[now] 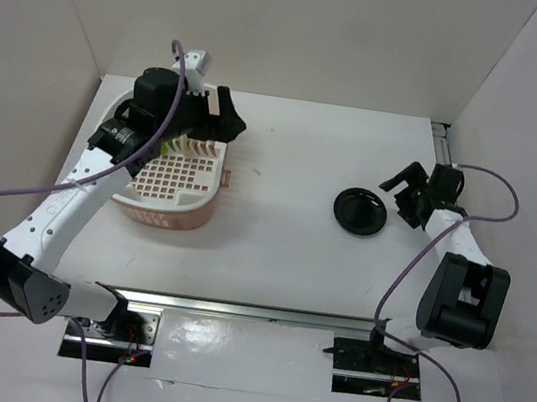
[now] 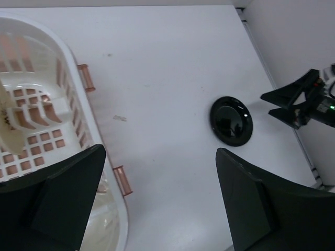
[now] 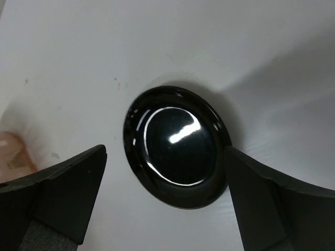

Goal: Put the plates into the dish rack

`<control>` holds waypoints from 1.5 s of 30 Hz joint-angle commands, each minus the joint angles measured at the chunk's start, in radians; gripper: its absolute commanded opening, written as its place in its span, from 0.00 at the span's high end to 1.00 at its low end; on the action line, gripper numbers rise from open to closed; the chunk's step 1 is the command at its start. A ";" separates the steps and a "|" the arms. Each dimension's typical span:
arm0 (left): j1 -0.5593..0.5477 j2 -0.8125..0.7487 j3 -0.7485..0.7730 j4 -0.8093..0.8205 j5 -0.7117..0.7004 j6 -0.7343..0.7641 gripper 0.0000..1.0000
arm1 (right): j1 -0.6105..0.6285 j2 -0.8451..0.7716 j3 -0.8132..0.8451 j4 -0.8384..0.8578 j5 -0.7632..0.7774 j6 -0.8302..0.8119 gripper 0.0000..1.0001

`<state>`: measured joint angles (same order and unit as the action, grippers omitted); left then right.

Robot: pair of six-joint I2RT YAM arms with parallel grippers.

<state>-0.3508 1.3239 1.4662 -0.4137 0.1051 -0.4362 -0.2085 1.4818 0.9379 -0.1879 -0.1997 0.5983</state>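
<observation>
Looking at the one loose piece: the glossy black plate lies flat on the white surface, right of centre and well apart from the dish rack. Right claw hangs just above it, fingers spread wide, nothing pinched. In the right wrist view the plate sits squarely between the two fingers, so the right arm is the near one by far. Left claw is also spread wide and empty, over the rack's right side, with the black plate well away from it. The plate is round, so there's no long axis to line up with. What matters is that it lies flat. My judgement: the fingers need to drop either side of the rim and bite the edge, and a glossy rim may slip. The rack lies to the robot's left of the plate, so the carry goes leftward, and the left arm sits over the slots and likely has to clear off first. In the rack a lime green plate shows as an edge beside the left arm. The left wrist view catches what looks like the cream plate standing in the white grid insert. The blue-grey one I can't see — the arm covers that part. My read: probably three in, one to go, but only two confirmed.
</observation>
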 commanded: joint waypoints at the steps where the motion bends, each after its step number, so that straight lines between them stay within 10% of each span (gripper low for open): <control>1: -0.075 -0.026 0.002 0.069 0.052 -0.041 0.00 | -0.020 -0.051 -0.085 0.004 0.052 0.020 0.00; 24: -0.131 -0.003 0.081 0.009 0.034 -0.041 0.00 | -0.078 0.144 -0.312 0.303 -0.145 0.035 0.33; 36: -0.131 0.061 0.103 -0.002 0.065 -0.050 0.00 | -0.078 0.156 -0.343 0.317 -0.095 0.054 0.78; 38: -0.131 0.061 0.103 -0.002 0.065 -0.050 0.00 | -0.078 0.167 -0.343 0.317 -0.095 0.063 1.00; 45: -0.131 0.081 0.082 -0.013 0.039 -0.050 0.00 | -0.069 0.144 -0.323 0.378 -0.211 0.123 1.00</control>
<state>-0.4858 1.3968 1.5341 -0.4419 0.1543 -0.4767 -0.2855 1.6226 0.6212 0.1955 -0.3794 0.6960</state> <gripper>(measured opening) 1.000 0.026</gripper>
